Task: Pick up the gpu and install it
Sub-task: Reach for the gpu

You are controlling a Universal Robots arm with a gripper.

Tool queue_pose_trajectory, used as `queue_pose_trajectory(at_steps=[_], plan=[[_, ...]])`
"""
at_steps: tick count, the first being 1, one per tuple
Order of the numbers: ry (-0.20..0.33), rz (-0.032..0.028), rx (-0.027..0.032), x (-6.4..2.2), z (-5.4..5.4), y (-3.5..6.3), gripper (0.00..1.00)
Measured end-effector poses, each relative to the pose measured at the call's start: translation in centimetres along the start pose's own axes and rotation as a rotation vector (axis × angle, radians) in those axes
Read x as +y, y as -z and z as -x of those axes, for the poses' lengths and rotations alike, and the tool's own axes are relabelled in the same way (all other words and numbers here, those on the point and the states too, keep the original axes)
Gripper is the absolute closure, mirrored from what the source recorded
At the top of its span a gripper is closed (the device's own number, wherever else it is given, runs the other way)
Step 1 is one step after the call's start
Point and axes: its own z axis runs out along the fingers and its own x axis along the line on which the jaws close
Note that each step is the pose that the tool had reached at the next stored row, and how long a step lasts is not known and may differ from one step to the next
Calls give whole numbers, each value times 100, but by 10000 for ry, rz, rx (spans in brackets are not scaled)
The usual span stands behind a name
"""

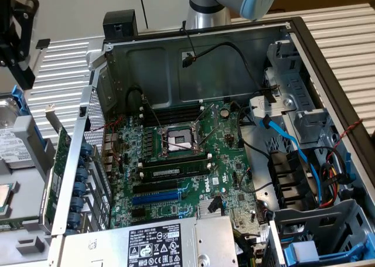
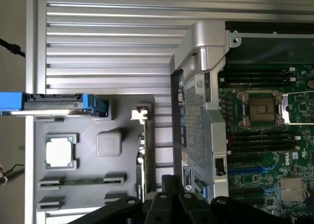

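The gpu (image 1: 57,172) stands on its edge in a grey holder tray (image 1: 23,202) at the exterior view's left, just outside the open computer case. Its green board shows edge-on and its silver end bracket (image 1: 50,111) points up. In the wrist view the gpu (image 2: 147,155) is a thin strip with its bracket (image 2: 140,114) at one end. My gripper (image 1: 24,74) hangs high above the tray at the exterior view's far left. Its black fingers (image 2: 165,184) are shut together with nothing between them, still well above and away from the card.
The large green motherboard (image 1: 176,156) lies in the case with black and blue expansion slots (image 1: 155,197) near its front. The tray also holds a processor chip (image 2: 61,153), a memory stick (image 2: 81,181) and a blue-railed drive (image 2: 54,103). The case's metal rear wall (image 1: 76,161) stands between card and motherboard.
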Motion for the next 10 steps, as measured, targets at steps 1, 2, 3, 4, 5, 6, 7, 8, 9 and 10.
queue_pose_trajectory(at_steps=[1,2,3,4,5,6,7,8,9,10], plan=[[-1,10,25,-16,-25,3,89],[-3,15,52,-31,-47,7,89],[-6,19,75,-44,-68,9,89],[-8,19,88,-57,-89,9,89],[-9,18,90,-74,-109,-1,89],[-10,19,91,-89,-128,-16,89],[-9,20,91,-106,-143,-31,89],[-9,21,91,-124,-158,-47,89],[-9,20,90,-141,-171,-62,89],[-8,20,90,-158,-183,-78,89]])
